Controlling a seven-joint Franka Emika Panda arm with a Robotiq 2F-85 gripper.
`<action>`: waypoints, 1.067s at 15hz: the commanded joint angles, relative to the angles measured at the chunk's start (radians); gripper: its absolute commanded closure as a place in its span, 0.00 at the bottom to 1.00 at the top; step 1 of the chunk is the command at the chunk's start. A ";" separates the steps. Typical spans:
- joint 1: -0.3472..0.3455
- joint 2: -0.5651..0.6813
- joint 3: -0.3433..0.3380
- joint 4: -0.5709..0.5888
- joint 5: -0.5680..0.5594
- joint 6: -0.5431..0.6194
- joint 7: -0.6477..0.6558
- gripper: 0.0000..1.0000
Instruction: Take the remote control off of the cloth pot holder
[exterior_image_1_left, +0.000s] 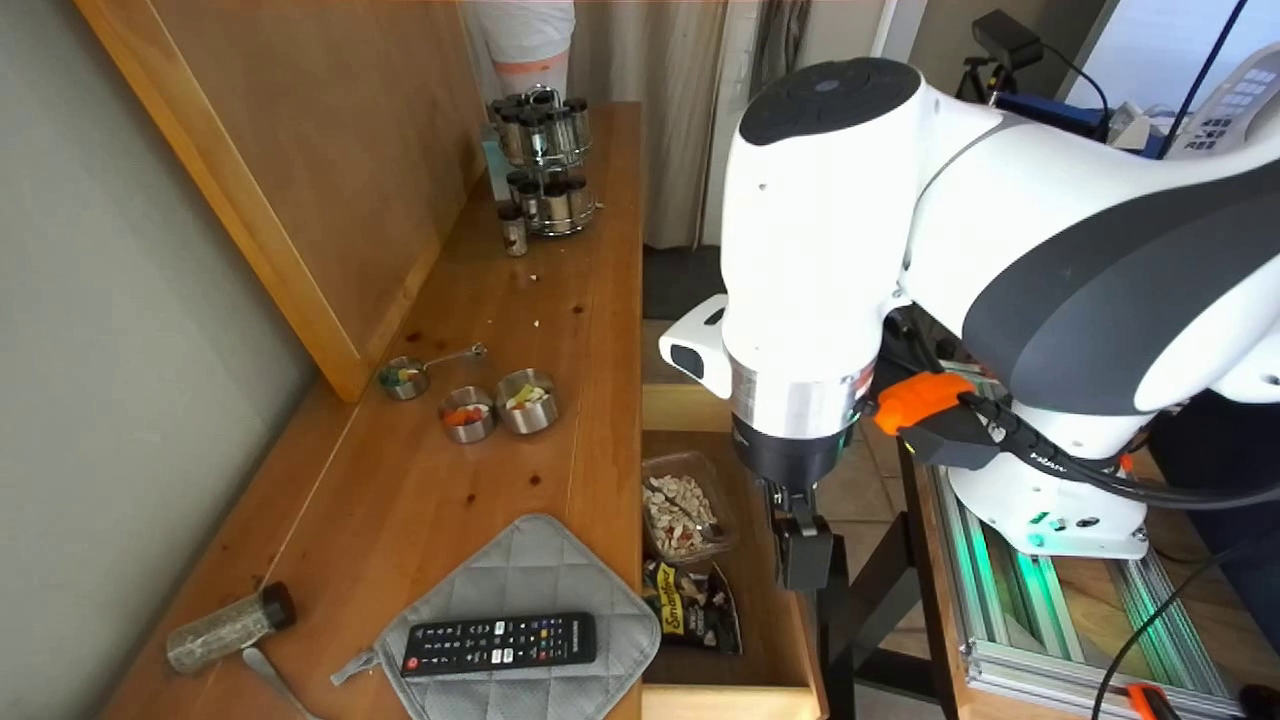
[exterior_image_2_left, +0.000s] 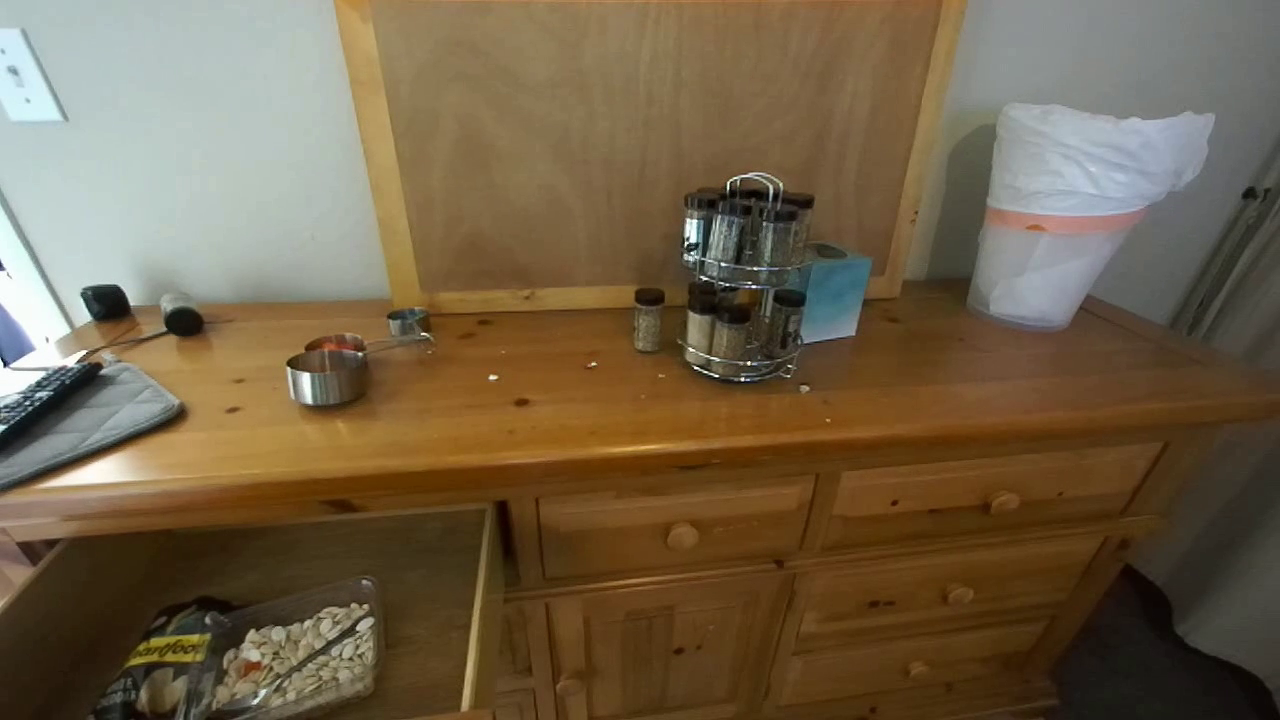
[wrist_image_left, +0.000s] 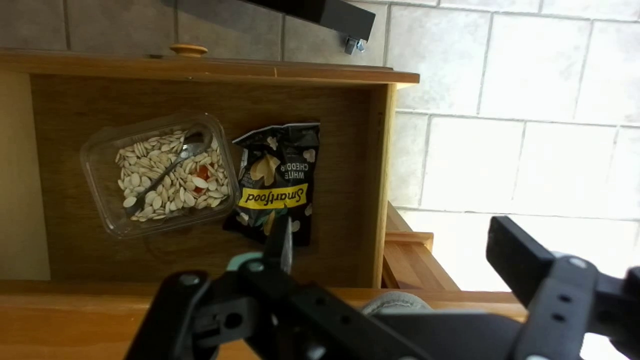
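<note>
The black two-fingered tool (wrist_image_left: 392, 237), its fingers (wrist_image_left: 517, 255) standing wide apart in the wrist view with nothing between them, hangs over the open light-wood drawer (exterior_image_1_left: 728, 702), right of centre in an exterior view. The slim black plastic remote control (exterior_image_1_left: 500, 643), a rectangular bar with rows of small light buttons, lies flat on the grey quilted square cloth pot holder (exterior_image_1_left: 540, 560) at the bottom of that frame, left of centre. To reach it well, the tool should travel leftward in that frame with height to spare, since the pot holder's right corner juts past the edge of the glossy honey-brown wooden surface (exterior_image_1_left: 600, 330) and could snag. The gap between the fingers seems to run roughly across the bar's narrow side, so little turning may be needed; a grip near mid-length, fingers stopping just at the cloth, should keep it level. A straight lift before any sideways move ought to leave the cloth lying. The remote's smooth, straight sides look hard and should hold surely; the pot holder, diamond-stitched, with a small loop (exterior_image_1_left: 357, 664) at its left corner, looks soft and will likely dent or bunch if pressed.
</note>
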 joint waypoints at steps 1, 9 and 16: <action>0.009 0.093 0.005 0.059 -0.012 0.024 0.051 0.00; 0.014 0.334 -0.015 0.245 -0.065 0.051 0.159 0.00; 0.053 0.525 -0.071 0.449 -0.152 0.044 0.198 0.00</action>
